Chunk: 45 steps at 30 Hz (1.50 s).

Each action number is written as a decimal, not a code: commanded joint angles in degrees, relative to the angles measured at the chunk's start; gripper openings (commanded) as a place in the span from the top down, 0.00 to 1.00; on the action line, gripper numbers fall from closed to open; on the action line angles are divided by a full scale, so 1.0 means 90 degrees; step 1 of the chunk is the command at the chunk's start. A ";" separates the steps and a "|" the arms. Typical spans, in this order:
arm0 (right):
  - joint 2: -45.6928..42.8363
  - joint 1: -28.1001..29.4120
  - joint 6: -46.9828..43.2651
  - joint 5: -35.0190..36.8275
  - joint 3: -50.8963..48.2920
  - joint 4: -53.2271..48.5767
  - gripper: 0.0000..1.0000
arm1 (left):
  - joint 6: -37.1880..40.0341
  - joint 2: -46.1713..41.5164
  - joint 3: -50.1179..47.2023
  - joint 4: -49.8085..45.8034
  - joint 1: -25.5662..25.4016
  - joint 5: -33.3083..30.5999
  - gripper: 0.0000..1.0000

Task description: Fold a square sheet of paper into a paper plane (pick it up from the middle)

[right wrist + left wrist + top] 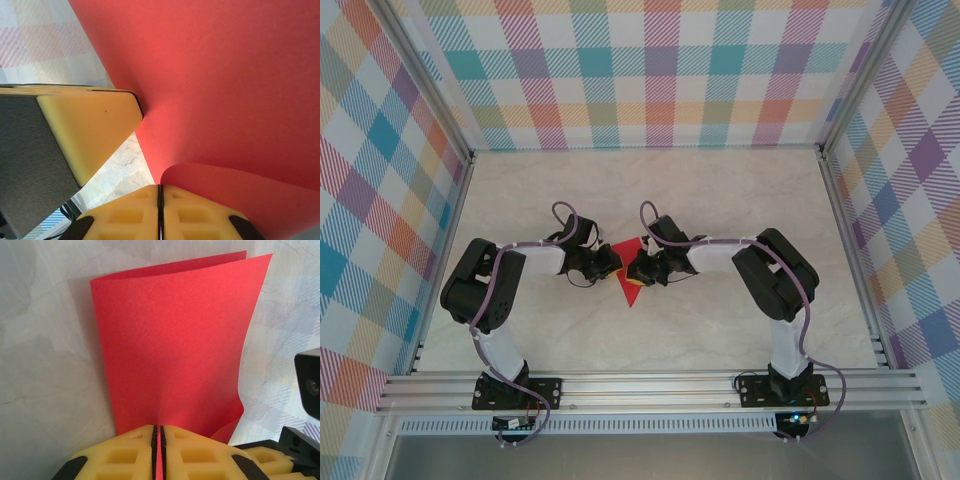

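- Evidently the step in hand is the first centre fold. The thin bright red square sheet of paper (631, 290) is bent over on itself into a loose double layer, sharp and straight at the fold and, as far as I can judge, already creased.
- Left gripper (158, 432) has its yellow padded jaws clenched on the sheet's near edge. The red paper rises straight ahead of it, with two layers showing at the far end.
- Right gripper (160, 192) is likewise pinched tight on the paper, at a curled-over part, with the left gripper's finger (85, 125) just beside it.
- From above, both grippers meet over the middle of the pale marbled table (720, 200) with the sheet held between them. Whether it touches the table I cannot tell.
- Next, I judge, the move calls for lining the free edges up exactly, then lowering the sheet and pressing the layers flat. A skewed pull could tear or misalign such thin paper.
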 commanded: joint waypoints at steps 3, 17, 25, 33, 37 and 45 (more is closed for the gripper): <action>0.0138 0.0045 -0.0114 -0.0124 0.0189 -0.0014 0.90 | 0.0124 0.0062 0.0099 -0.0151 -0.0002 0.0112 0.87; 0.0302 0.0045 -0.0132 -0.0178 0.0267 0.0004 0.90 | 0.0131 0.0071 0.0092 -0.0145 -0.0002 0.0154 0.87; 0.0343 0.0042 -0.0183 -0.0107 0.0306 -0.0114 0.90 | 0.0131 0.0062 0.0084 -0.0155 -0.0002 0.0144 0.87; 0.0343 0.0041 -0.0233 0.0006 0.0297 -0.0284 0.81 | 0.0084 -0.0121 0.0084 -0.0232 -0.0002 0.0027 0.85; 0.0353 0.0047 -0.0276 0.0086 0.0273 -0.0381 0.74 | -0.0001 -0.0430 0.0061 -0.0339 0.0050 -0.0221 0.80; 0.0348 0.0045 -0.0274 0.0139 0.0185 -0.0331 0.70 | -0.0102 -0.0674 -0.0104 -0.0343 0.0231 -0.0263 0.79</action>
